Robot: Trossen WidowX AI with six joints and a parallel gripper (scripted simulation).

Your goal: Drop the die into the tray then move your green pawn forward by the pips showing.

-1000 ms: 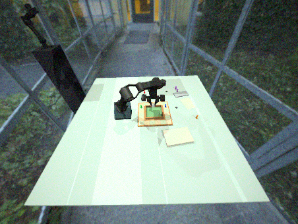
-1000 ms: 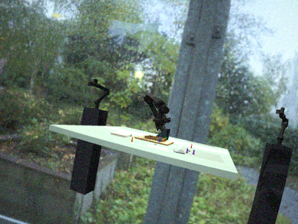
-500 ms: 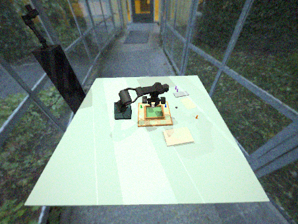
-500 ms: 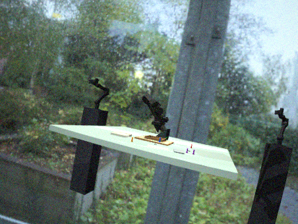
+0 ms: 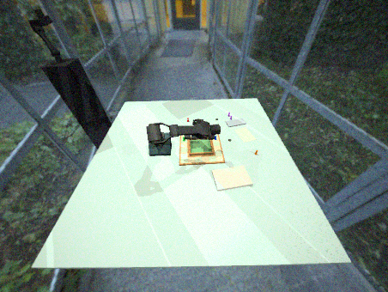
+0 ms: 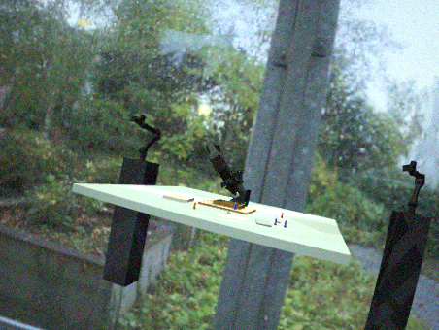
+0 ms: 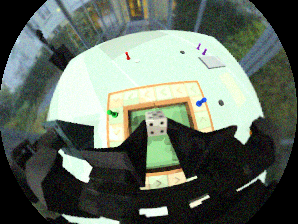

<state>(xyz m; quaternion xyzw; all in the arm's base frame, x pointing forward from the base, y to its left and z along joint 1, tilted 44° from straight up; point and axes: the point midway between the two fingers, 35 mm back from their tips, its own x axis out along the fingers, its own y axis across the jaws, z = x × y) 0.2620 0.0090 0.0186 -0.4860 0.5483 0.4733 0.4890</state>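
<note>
1. Pincer (image 5: 216, 129) (image 6: 214, 147) (image 7: 154, 121): grasping the die; raised above the desk (image 5: 193, 236) (image 6: 301, 236) (image 7: 82, 95).
2. Die (image 7: 156, 123): between your fingertips.
3. Tray (image 5: 201, 155) (image 7: 128, 118): below the die, nearer the desk's far edge than its near; you likely need alignment, then release.

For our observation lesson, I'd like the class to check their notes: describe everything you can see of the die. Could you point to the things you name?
The die (image 7: 156, 123) is a small, pale, greyish-white cube with dark round pips and a plain, matte-looking surface. In the wrist view one face is turned toward the camera and another shows foreshortened above it. It is pinched between the fingertips of the claw (image 7: 157, 131), with the tray's green floor (image 7: 159, 153) behind it. The picture is too grainy to count every pip surely.
</note>
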